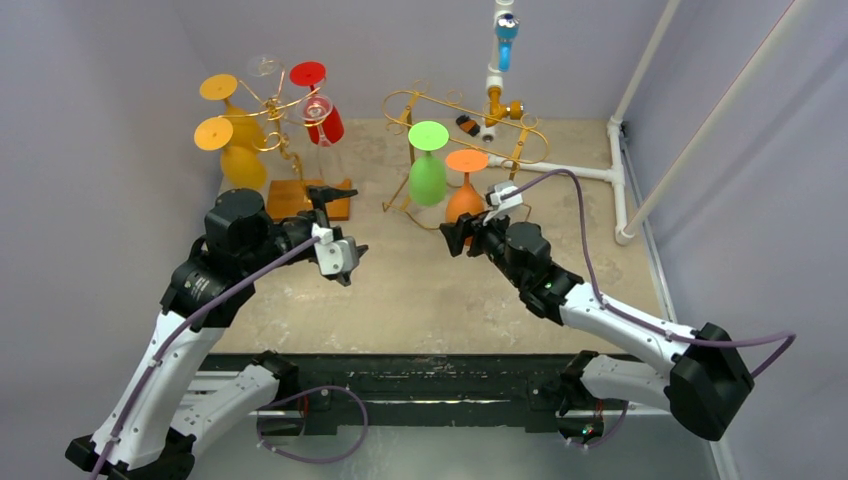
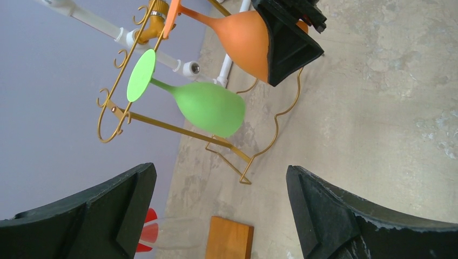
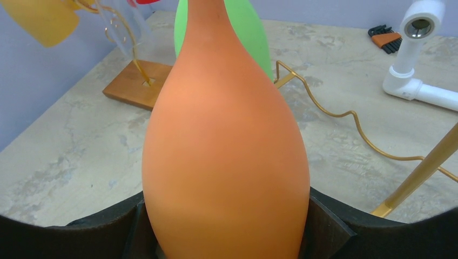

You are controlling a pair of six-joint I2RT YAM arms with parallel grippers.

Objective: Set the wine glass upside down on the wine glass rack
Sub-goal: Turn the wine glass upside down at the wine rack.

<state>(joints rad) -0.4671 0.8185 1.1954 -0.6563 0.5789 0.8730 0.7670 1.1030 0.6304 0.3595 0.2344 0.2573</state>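
An orange wine glass (image 1: 465,200) is held upside down, foot on top, with my right gripper (image 1: 468,236) shut on its bowl (image 3: 227,151). It sits right beside a green wine glass (image 1: 428,175) that hangs upside down from the gold wire rack (image 1: 450,105). The orange foot is level with the rack's near end; I cannot tell whether it rests on the rails. My left gripper (image 1: 354,224) hovers to the left, open and empty (image 2: 221,205), facing both glasses (image 2: 246,38).
A second gold stand on a wooden base (image 1: 305,200) at the back left carries yellow, red and clear glasses (image 1: 318,120). White pipes (image 1: 600,172) run along the back right. Hex keys (image 3: 386,38) lie near the pipes. Purple walls enclose the table.
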